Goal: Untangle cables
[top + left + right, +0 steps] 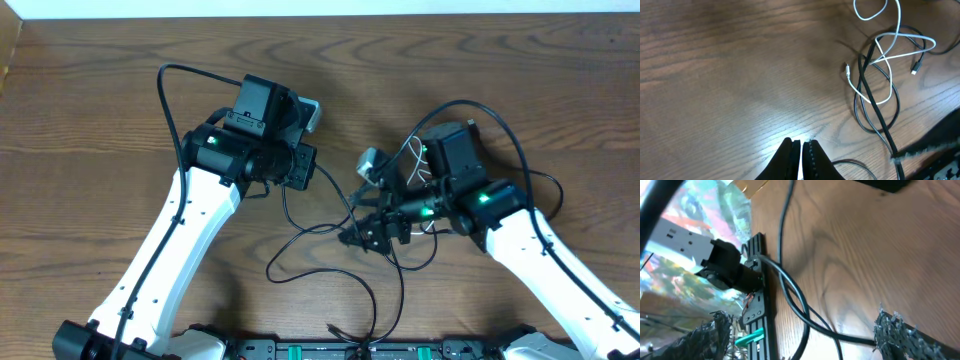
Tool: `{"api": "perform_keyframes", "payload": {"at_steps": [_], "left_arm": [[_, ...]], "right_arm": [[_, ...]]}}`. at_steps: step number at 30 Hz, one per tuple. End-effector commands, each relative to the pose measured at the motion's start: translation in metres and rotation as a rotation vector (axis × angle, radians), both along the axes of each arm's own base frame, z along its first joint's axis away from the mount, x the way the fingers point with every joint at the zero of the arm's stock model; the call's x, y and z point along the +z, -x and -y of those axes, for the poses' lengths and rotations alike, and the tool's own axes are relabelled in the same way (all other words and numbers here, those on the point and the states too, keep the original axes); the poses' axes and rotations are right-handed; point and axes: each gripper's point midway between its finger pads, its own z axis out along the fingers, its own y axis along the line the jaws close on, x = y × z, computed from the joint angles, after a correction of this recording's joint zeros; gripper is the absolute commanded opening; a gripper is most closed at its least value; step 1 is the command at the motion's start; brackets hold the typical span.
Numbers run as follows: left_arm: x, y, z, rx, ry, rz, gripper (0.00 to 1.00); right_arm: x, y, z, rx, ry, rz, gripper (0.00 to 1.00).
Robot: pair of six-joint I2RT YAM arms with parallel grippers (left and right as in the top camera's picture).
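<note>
The cables lie tangled right of the table's middle: a white cable (413, 160) looped among thin black cables (300, 238). The left wrist view shows the white cable (897, 42) crossing the black cables (875, 102), with small plugs lying free on the wood. My left gripper (303, 170) (801, 146) is shut on a black cable, left of the tangle. My right gripper (375, 235) (802, 330) is open over the tangle's front left part. A black cable (790, 287) passes between its fingers and runs up to the right finger.
A black rail (758, 312) with green clips runs along the table's front edge (350, 350). Thicker black arm cables arc over both arms (170, 75) (520, 150). Beyond the table edge in the right wrist view lie a white robot arm (680, 235) and clutter.
</note>
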Motion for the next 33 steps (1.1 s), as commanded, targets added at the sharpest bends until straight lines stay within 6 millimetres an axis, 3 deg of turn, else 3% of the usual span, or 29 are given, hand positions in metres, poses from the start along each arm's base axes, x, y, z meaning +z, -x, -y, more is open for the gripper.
{"api": "perform_keyframes", "payload": {"at_steps": [1,8,17,25,33], "left_arm": [[-0.001,0.0,0.0,-0.069,-0.026,0.028,0.08],[-0.002,0.003,-0.001,-0.162,-0.061,0.061,0.08],[-0.002,0.003,-0.001,-0.203,-0.074,0.081,0.07],[-0.002,0.002,0.0,-0.283,-0.095,0.12,0.07],[0.015,0.0,0.028,-0.342,0.062,0.169,0.08]], "right_arm": [[0.003,0.013,-0.014,0.071,-0.008,0.045,0.91],[-0.011,0.004,-0.019,0.037,0.087,0.159,0.93],[-0.012,0.006,-0.021,0.083,0.081,0.231,0.91],[-0.001,-0.004,-0.028,0.129,0.03,0.401,0.92],[-0.014,-0.001,-0.035,0.155,0.039,0.372,0.82]]}}
